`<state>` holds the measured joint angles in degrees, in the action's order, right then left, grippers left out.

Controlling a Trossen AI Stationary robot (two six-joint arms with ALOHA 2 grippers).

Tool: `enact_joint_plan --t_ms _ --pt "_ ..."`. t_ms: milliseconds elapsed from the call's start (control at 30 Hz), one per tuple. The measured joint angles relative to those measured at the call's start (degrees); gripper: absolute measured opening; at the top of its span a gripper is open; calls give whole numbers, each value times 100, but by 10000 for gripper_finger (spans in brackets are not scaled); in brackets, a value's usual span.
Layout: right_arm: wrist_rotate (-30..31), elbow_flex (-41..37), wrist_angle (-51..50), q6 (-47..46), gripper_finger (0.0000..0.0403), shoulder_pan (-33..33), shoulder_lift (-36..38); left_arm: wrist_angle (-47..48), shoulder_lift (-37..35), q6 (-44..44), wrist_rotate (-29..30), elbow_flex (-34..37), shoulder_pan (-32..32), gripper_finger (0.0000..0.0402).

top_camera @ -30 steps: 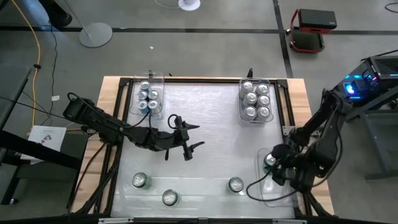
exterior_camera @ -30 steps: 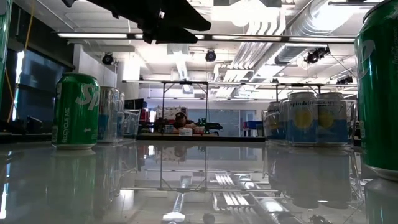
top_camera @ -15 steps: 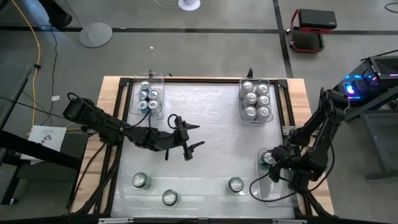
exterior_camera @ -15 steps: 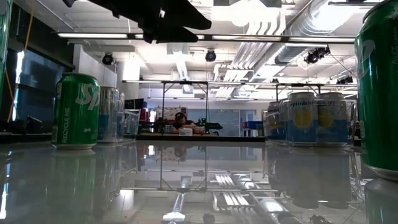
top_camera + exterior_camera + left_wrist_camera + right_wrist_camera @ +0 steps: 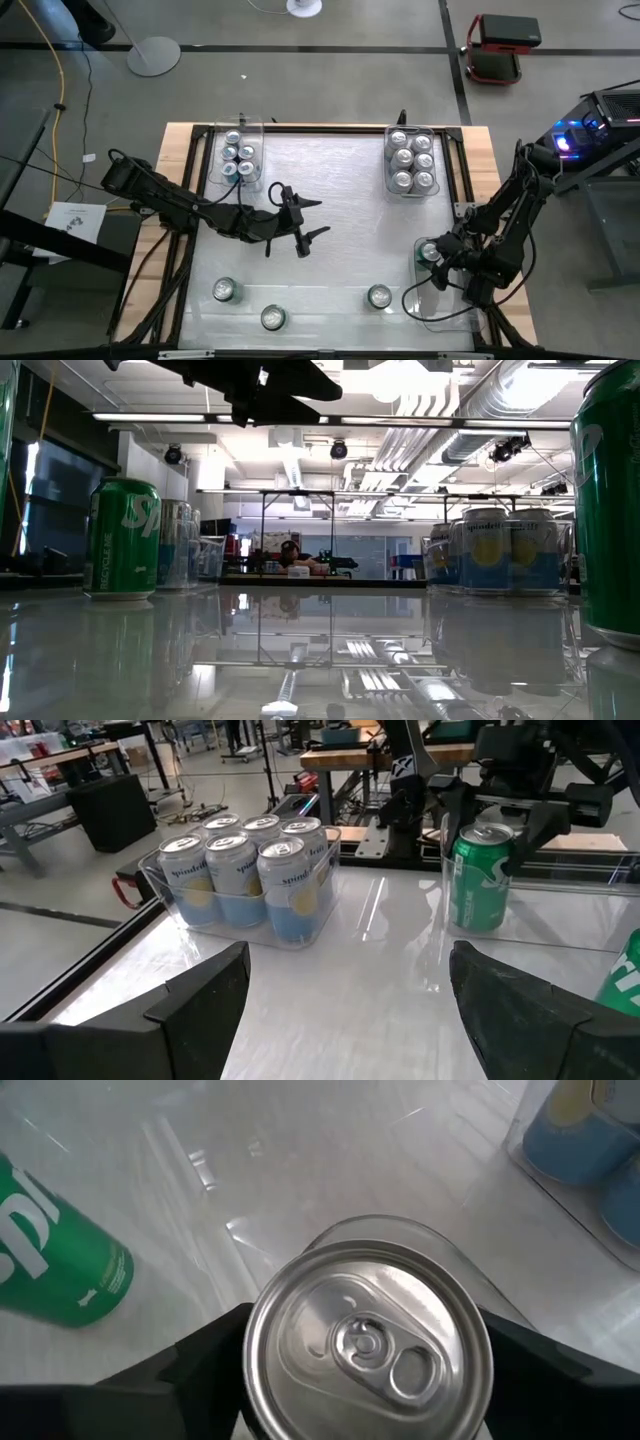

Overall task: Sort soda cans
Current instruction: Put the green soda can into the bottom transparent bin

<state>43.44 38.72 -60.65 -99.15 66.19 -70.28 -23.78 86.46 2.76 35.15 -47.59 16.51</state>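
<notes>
My right gripper [image 5: 436,256] is at the table's near right, over a clear bin [image 5: 442,308], shut on a green soda can [image 5: 368,1342] that stands inside the bin [image 5: 480,880]. My left gripper [image 5: 303,226] hovers open above the table's middle, holding nothing. Three loose soda cans [image 5: 225,290] [image 5: 273,318] [image 5: 379,296] stand on their bases along the near edge. Several more cans fill the far-left bin [image 5: 240,155] and the far-right bin [image 5: 410,160]. My right gripper pinches the green can's upper side wall [image 5: 262,1380], just below its silver top, between the two fingers [image 5: 205,1370]. The fingers slant down from the table's right side. The can stands upright, and its base seems to rest on the bin's floor [image 5: 478,926].
The near-right bin's clear walls [image 5: 580,910] rise around the can. A loose green can [image 5: 60,1265] stands just left of that bin. In the low view, green cans [image 5: 120,540] [image 5: 608,500] stand at the table's left and right.
My right gripper has gone down into the near-right bin with the green can, tipping further downward. The can has stayed upright between the fingers.
</notes>
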Motion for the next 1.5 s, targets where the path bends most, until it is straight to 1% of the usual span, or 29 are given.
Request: enact_joint_plan --t_ms 67,167,267,533,600,667,700,767,867,933,1033,1100,1167,1233,1267,1333,1400,1500 --pt "-75 -1 -38 -133 329 -7 -2 -3 0 0 1 0 0 319" --pt "-557 41 -312 -306 367 -47 -13 1 0 0 0 0 0 319" --pt "-996 340 -853 -349 378 -111 -13 10 0 0 1 0 0 319" --pt "-962 1635 -2258 -244 379 -109 -21 34 0 0 -1 0 2 319" --pt "-869 1950 -2316 -158 379 -133 -61 34 0 0 -1 0 2 319" --pt "-626 2209 -2259 -51 379 -244 -203 36 0 0 -1 0 2 319" --pt "-486 2326 -2164 90 380 -330 -307 38 0 0 -1 0 2 319" --pt "-184 2516 -1694 698 380 -549 -604 38 0 0 -1 0 2 319" --pt "106 2663 -544 2187 380 -894 -1141 38 0 0 -1 0 2 319" --pt "49 2702 360 3266 380 -1146 -1476 38 0 2 -3 0 2 319" --pt "-565 2746 1533 4428 380 -1561 -1859 36 0 15 -67 0 2 319" --pt "-1054 2808 2139 4950 380 -1798 -2021 36 0 15 -144 0 2 319" --pt "-1460 2871 2391 5276 381 -2000 -2126 33 0 15 -161 0 2 319" --pt "-1815 2929 2380 5391 381 -2139 -2188 32 0 19 -177 0 2 319" --pt "-1953 2956 2317 5413 381 -2190 -2199 32 0 43 -254 0 2 319" --pt "-2118 3018 2263 5422 381 -2236 -2198 -10 0 137 -660 0 -2 319" --pt "-2166 3101 2138 5429 381 -2222 -2197 -159 18 176 -1421 0 -69 319" --pt "-2188 3218 1907 5464 381 -2188 -2197 -561 237 136 -2665 -2 -195 319"
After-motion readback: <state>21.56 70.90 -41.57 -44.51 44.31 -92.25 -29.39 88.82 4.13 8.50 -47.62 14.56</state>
